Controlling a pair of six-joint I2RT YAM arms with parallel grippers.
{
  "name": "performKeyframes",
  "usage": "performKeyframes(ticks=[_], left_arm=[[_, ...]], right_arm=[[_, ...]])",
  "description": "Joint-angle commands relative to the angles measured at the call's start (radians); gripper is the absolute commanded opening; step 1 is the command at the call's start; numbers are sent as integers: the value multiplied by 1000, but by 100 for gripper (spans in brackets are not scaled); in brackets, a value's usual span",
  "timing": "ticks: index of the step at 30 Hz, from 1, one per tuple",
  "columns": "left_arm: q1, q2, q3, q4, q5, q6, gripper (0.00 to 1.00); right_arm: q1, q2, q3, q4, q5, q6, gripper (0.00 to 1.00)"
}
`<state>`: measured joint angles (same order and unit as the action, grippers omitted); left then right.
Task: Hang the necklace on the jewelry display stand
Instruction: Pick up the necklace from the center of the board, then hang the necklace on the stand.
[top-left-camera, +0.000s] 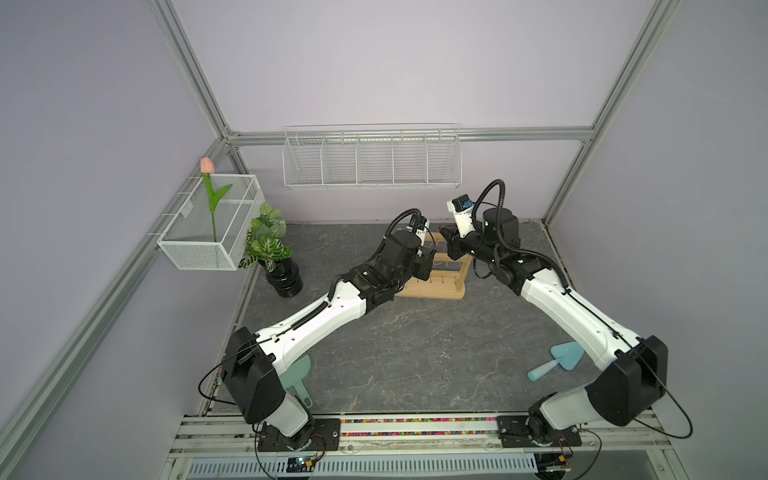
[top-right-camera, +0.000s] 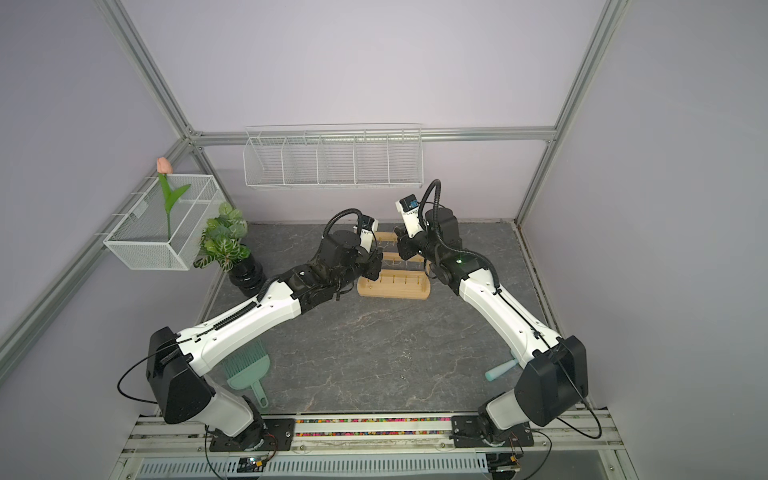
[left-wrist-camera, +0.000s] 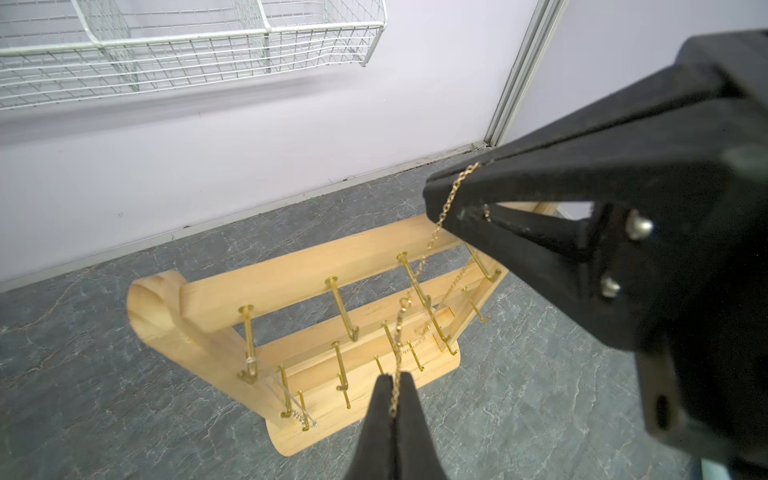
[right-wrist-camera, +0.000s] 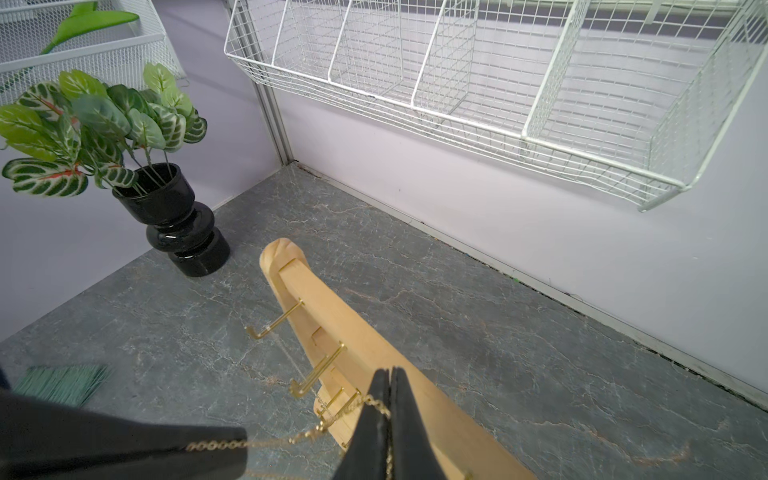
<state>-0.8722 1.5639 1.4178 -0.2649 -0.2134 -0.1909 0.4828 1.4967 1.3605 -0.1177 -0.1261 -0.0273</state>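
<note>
Jewelry display stand (top-left-camera: 432, 289), light wood, stood at the table's (top-left-camera: 415, 353) twelve o'clock. Necklace (right-wrist-camera: 216, 446) (fine gold chain) stretched by its top hooks (left-wrist-camera: 340, 307), left gripper (left-wrist-camera: 392, 378) clenched on it at twelve o'clock, right gripper (right-wrist-camera: 390, 372) likewise.

Right gripper (right-wrist-camera: 390, 374) is pinched tight on the necklace (right-wrist-camera: 291, 438), and the gold chain stretches across to the left gripper (right-wrist-camera: 239, 446), which is clamped on it too. The chain passes right at the gold hooks (right-wrist-camera: 318, 370) of the jewelry display stand (right-wrist-camera: 370, 332).
</note>
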Motion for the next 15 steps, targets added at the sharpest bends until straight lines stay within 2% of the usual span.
performKeyframes(ticks=[1, 15], left_arm=[[3, 13, 28, 24, 9, -37, 0], [2, 25, 0, 0, 43, -108, 0]], right_arm=[[-11, 21, 30, -16, -34, -32, 7], [-12, 52, 45, -47, -58, -45, 9]])
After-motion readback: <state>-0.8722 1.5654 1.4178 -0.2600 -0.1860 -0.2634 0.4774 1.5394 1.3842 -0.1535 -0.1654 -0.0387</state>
